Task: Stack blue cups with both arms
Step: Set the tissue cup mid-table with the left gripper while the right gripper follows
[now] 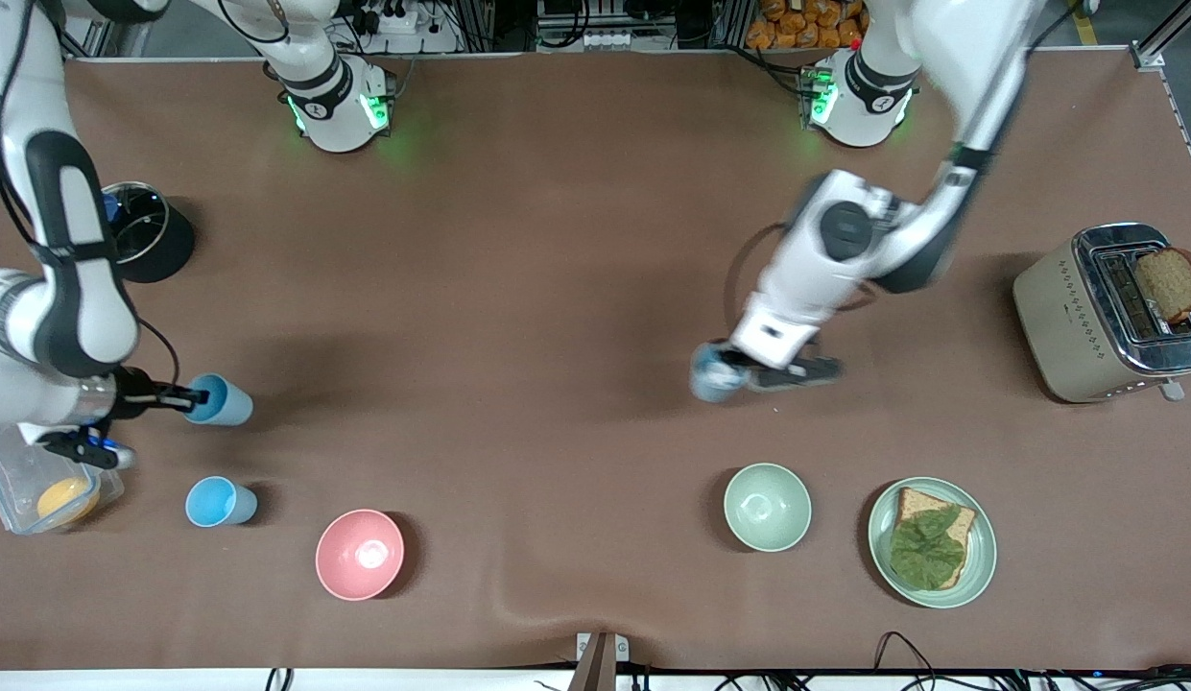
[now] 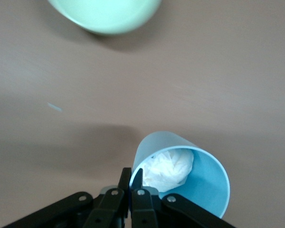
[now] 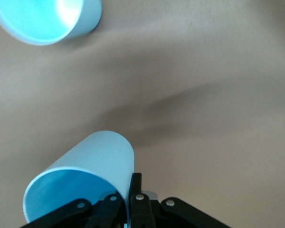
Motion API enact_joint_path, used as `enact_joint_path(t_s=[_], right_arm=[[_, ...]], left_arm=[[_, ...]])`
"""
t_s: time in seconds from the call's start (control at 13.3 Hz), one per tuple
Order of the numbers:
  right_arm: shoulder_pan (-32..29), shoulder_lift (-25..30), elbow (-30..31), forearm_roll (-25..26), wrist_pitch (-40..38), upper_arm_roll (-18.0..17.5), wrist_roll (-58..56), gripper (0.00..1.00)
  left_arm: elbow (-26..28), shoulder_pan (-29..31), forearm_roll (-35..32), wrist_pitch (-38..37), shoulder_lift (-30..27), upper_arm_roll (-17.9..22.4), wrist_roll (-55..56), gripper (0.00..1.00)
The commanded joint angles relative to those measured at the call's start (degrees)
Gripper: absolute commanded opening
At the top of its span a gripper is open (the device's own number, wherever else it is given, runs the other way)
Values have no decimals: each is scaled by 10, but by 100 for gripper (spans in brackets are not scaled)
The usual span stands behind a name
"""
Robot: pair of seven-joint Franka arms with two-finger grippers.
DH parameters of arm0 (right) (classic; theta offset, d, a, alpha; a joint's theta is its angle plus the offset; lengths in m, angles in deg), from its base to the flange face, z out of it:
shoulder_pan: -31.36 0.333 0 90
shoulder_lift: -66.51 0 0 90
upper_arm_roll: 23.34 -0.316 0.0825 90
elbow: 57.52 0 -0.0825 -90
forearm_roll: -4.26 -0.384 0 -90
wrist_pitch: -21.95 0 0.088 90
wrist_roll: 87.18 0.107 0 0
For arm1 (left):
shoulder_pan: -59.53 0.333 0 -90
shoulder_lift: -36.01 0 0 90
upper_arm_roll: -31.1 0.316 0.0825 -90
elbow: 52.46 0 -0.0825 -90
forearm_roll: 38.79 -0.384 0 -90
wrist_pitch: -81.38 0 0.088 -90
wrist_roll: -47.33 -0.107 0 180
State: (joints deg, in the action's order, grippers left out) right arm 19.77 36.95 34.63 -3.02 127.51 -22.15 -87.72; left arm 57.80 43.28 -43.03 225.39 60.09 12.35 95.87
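Blue cups were split three ways: one pinched by its rim in the right gripper (image 1: 178,396), held over the table's right-arm end, tilted; this held cup (image 1: 221,400) hung above bare cloth, with a free cup (image 1: 218,502) standing upright on the table nearer the front camera, beside the pink bowl (image 1: 359,554). The left arm (image 1: 845,259) reached out from its base, bent down at the wrist, blurred with motion, and its left gripper (image 1: 749,369) was clamped on the rim of a paler cup (image 1: 715,374) over the table, up from the green bowl (image 1: 767,506). In the left wrist view that cup (image 2: 185,173) had something white and crumpled (image 2: 168,168) inside; I could not tell what. The right arm (image 1: 62,278) reached down from above the table. Both grips caught only a thin wall, so I judged a cup could twist or slip out, and the white stuff might keep one cup from seating in another. A toaster (image 1: 1104,312) and a plate with bread and lettuce (image 1: 931,542) sat toward the left arm's end.
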Motion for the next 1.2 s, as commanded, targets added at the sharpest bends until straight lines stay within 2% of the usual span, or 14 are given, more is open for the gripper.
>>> enact_joint_path(t_s=[0.0, 0.15, 0.3, 0.53, 0.75, 0.9, 0.97, 1.05, 1.12], right_arm=[[2, 78, 8, -9, -96, -10, 5, 0], [19, 110, -6, -10, -154, -11, 6, 0], [46, 132, -12, -11, -190, -11, 7, 0], [72, 159, -7, -55, -246, -11, 19, 0], [130, 190, 7, -56, -261, -10, 70, 0], [169, 207, 27, -56, -256, -10, 112, 0], [171, 211, 42, -57, -244, -11, 114, 0], [187, 217, 56, -57, -229, -10, 122, 0], [195, 224, 70, -57, -218, -10, 142, 0]], left_arm=[[-105, -80, 2, -14, 84, 11, 94, 0], [-145, -114, 1, -15, 114, 11, 126, 0], [-162, -147, 2, -15, 136, 13, 139, 0], [-188, -192, 2, -15, 168, 26, 166, 0], [-187, -259, 2, -17, 184, 70, 180, 0], [-187, -274, 1, -28, 184, 80, 190, 0], [-187, -273, 1, -29, 180, 80, 191, 36], [-187, -274, 0, -40, 177, 81, 193, 99], [-196, -273, 3, -67, 167, 81, 198, 100]])
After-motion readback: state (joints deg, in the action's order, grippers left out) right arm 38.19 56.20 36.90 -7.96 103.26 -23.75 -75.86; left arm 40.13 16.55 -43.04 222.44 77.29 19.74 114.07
